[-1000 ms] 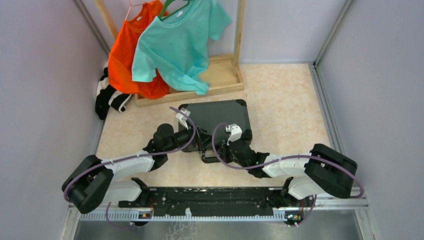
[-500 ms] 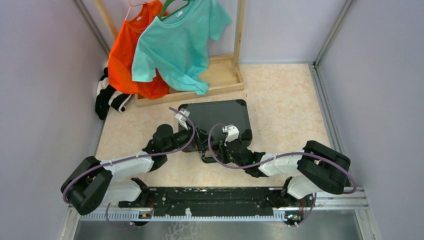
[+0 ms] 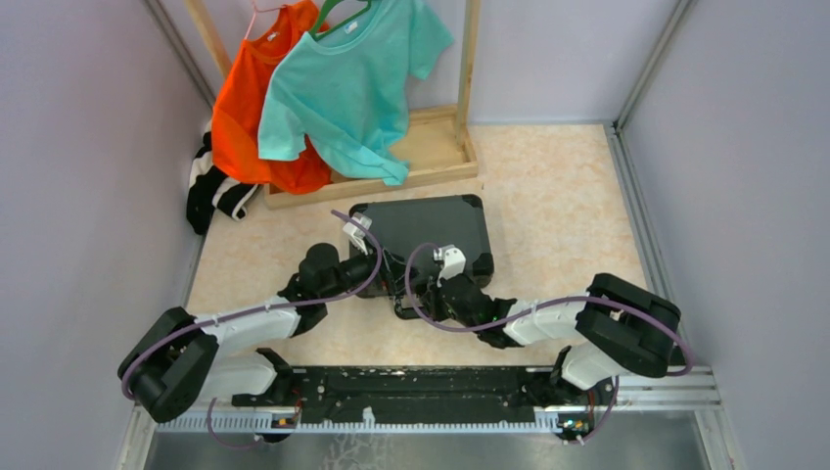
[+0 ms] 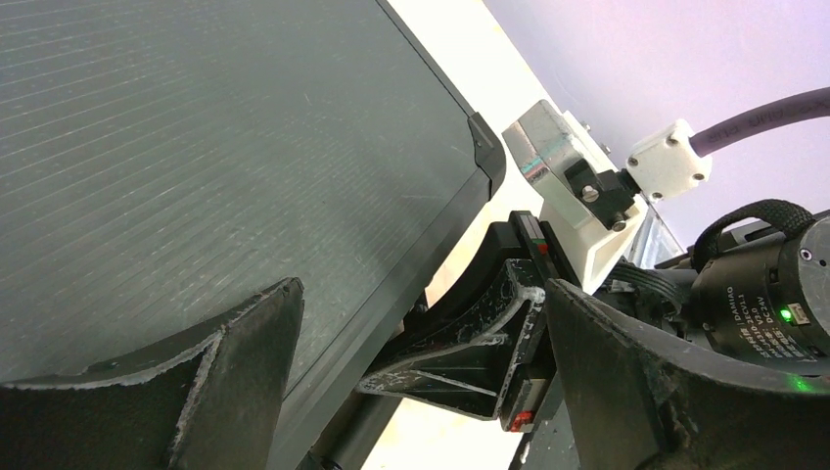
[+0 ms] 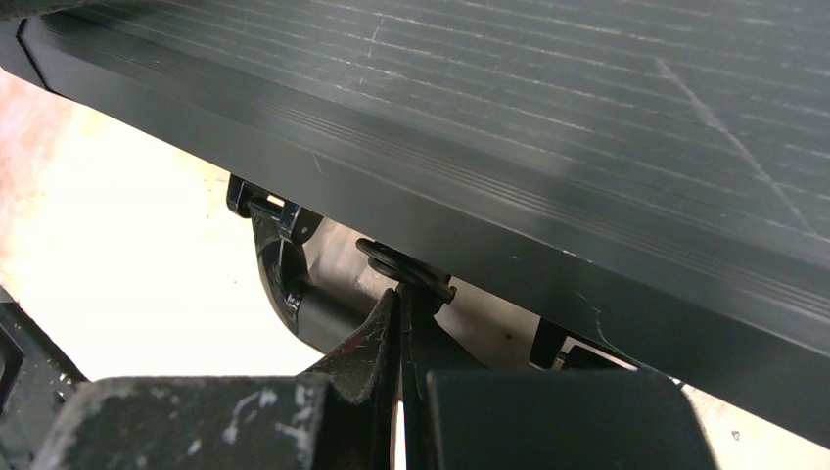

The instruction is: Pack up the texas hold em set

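Left claw (image 3: 377, 269) stands spread wide at the near left edge of the black briefcase (image 3: 431, 230), holding nothing. In its wrist view the case's near edge runs between the two fingers, and neither one can be seen touching the case. Right claw (image 3: 423, 292) is clenched, its two fingers pressed flat together with nothing visible between them. It sits low at the case's near edge. In the right wrist view its tips (image 5: 401, 333) point up at a small round black fitting (image 5: 406, 269) under the rim. Whether they touch it cannot be told.

The briefcase is closed and lies flat in the middle of the tabletop (image 3: 558, 196), its lid (image 4: 196, 147) up. The lid is dark and finely ribbed, with light scratches and reinforced corners. A thick grooved rim (image 5: 470, 211) runs along the near side. The black handle (image 5: 284, 284) hangs below that rim on the side facing the arms, just left of the right claw's tips.

Behind the case stands a wooden rack (image 3: 440, 147) carrying a teal shirt (image 3: 343, 88) and an orange shirt (image 3: 245, 117). A black-and-white striped garment (image 3: 210, 191) lies at its left foot.
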You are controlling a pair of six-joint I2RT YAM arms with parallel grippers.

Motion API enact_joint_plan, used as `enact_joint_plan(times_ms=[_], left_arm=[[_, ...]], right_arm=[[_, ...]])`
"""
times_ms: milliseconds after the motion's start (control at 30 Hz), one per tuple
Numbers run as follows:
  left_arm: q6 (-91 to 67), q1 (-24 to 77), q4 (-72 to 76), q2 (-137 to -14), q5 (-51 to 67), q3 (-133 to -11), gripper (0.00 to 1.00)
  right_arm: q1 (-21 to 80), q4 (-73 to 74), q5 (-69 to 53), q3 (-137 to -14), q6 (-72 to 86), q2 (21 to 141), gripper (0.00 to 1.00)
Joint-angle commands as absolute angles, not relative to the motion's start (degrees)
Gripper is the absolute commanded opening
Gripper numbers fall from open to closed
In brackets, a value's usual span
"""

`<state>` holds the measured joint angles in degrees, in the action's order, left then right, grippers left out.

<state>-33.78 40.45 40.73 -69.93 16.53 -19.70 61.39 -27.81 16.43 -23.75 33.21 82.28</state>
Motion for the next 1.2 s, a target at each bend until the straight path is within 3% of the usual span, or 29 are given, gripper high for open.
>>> enact_joint_plan(times_ms=[0,1167], left_arm=[[-35.4,40.8,22.8,-72.2,15.6,-15.1,0.99],[-35.7,40.8,23.5,-71.9,15.4,-14.3,0.99]], right_arm=[[61.6,-25.1,19.6,-25.6,33.1,83.6,0.0],[56.2,-22.0,20.9,-24.2,32.3,84.9,0.0]])
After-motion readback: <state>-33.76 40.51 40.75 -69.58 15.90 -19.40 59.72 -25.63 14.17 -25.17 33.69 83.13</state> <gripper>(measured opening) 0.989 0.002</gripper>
